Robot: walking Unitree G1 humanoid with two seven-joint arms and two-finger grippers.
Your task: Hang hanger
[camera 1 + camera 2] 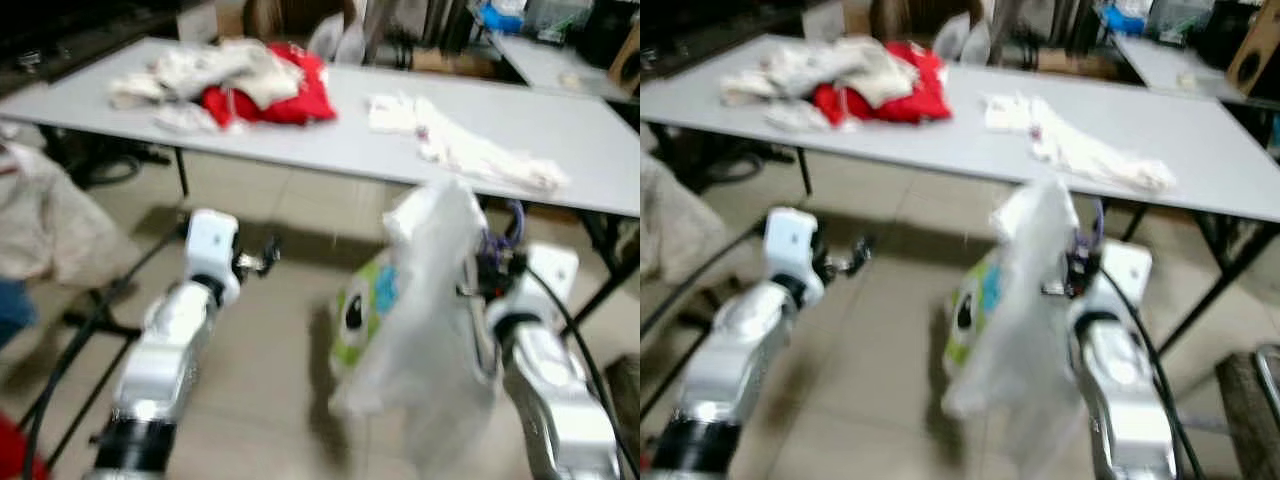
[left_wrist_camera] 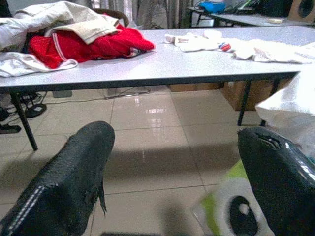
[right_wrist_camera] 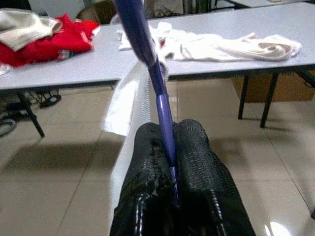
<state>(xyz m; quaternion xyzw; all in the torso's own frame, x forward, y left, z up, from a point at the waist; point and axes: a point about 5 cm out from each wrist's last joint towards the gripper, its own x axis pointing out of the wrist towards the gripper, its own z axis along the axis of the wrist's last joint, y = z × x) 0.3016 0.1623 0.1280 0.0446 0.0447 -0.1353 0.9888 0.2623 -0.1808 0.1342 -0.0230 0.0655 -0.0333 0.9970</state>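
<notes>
The right gripper (image 3: 172,162) has its jaws clamped on the purple hanger (image 3: 147,54), white shirt (image 1: 430,300) draped in front of the surface (image 1: 330,140), so it should carry level while the left gripper (image 2: 177,187) hangs agape, empty.

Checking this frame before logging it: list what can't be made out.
- Hanger: hook cut off by the right wrist view's top edge; the white garment covers its shoulders.
- Garment print: blurred in the eye views, cut off in the left wrist view.
- Right gripper: in the eye views, blurred beside the garment.
</notes>
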